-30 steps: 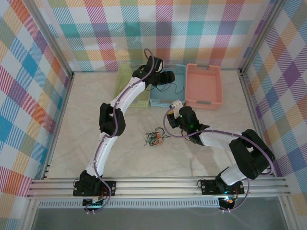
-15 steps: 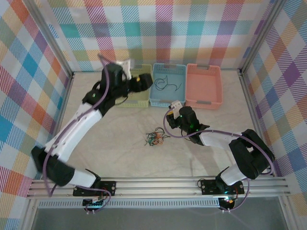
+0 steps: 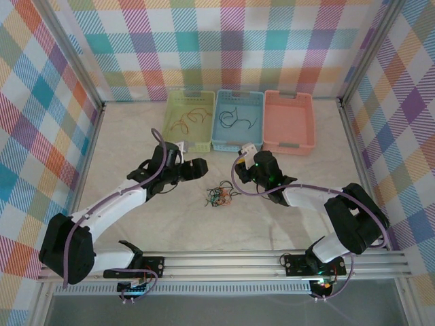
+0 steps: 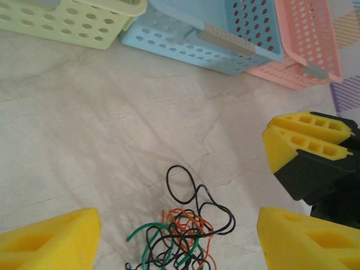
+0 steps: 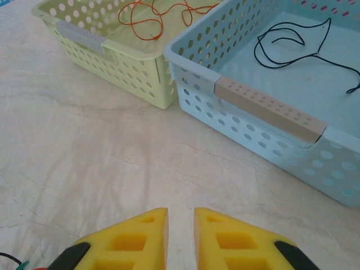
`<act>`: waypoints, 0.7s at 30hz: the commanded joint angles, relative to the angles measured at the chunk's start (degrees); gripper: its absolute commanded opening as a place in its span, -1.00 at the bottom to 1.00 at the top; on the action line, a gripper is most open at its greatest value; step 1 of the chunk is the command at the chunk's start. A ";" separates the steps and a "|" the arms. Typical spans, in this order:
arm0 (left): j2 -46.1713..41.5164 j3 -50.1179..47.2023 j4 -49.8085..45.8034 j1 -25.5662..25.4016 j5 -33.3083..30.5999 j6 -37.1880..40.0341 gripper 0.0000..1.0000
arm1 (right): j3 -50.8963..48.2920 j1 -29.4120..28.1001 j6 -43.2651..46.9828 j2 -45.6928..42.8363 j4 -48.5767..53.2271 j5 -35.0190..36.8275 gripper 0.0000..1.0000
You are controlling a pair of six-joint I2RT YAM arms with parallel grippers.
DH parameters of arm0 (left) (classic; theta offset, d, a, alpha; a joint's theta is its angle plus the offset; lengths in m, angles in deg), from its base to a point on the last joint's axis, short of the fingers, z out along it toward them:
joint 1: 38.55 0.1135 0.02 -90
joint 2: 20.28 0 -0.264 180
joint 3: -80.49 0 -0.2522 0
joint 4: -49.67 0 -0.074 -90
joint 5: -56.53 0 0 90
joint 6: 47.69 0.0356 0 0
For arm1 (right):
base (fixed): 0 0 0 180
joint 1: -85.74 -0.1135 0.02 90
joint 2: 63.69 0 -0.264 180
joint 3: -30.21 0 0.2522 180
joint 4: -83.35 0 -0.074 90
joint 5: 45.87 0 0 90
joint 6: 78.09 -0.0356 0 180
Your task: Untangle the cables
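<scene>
Hovering wide open by the cables [image 4: 181,233], left gripper [image 3: 201,167] empty, right gripper [image 5: 180,225] nearly closed, empty.

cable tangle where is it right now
In the top external view the cable tangle lies on the table on the near side of the blue basket, just right of the left fingers.

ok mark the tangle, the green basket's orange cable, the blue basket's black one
tangle of thin multicoloured cables [image 4: 183,230]: left wrist view, middle
thin orange cable [image 5: 152,36]: right wrist view, loop
thin black cable [image 5: 284,38]: right wrist view, loop
</scene>
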 commanded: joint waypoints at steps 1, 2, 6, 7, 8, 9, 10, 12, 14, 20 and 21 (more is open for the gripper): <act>1.33 -2.28 7.07 -0.19 2.15 -1.82 0.45 | 0.89 0.19 0.64 -0.28 0.21 -1.76 -0.58; 1.50 -2.79 7.49 -0.19 1.80 -1.66 0.45 | 1.02 0.19 0.64 -0.22 0.32 -1.89 -0.58; 1.88 -4.30 8.84 -0.32 2.26 -2.85 0.44 | 1.34 0.10 0.65 0.10 0.16 -3.38 -0.57; 1.86 -4.29 8.63 -0.32 2.27 -2.96 0.45 | 1.32 0.10 0.81 0.20 -0.09 -3.91 -0.56; 1.78 -4.10 7.93 -0.32 2.20 -2.61 0.45 | 1.40 0.12 0.91 0.28 -0.20 -4.31 -0.56; 1.57 -3.85 7.22 -0.36 1.82 -2.41 0.45 | 1.40 0.06 1.07 0.21 -0.27 -4.98 -0.56; 1.35 -3.97 6.94 -0.36 1.58 -2.51 0.45 | 1.31 0.02 1.21 0.12 -0.80 -5.79 -0.55; 1.10 -4.05 6.99 -0.36 2.18 -2.87 0.45 | 0.94 -0.11 1.59 0.07 -2.07 -7.54 -0.55; 1.08 -3.97 6.73 -0.45 3.15 -3.60 0.45 | 0.97 -0.46 1.95 0.32 -2.69 -9.33 -0.53; 3.36 -3.48 6.55 -1.42 6.04 -5.65 0.41 | 2.69 -1.48 3.64 2.01 -2.03 -16.90 -0.47; 4.11 -3.19 6.42 -1.55 6.77 -6.01 0.39 | 2.76 -1.57 3.80 2.18 -2.04 -17.84 -0.46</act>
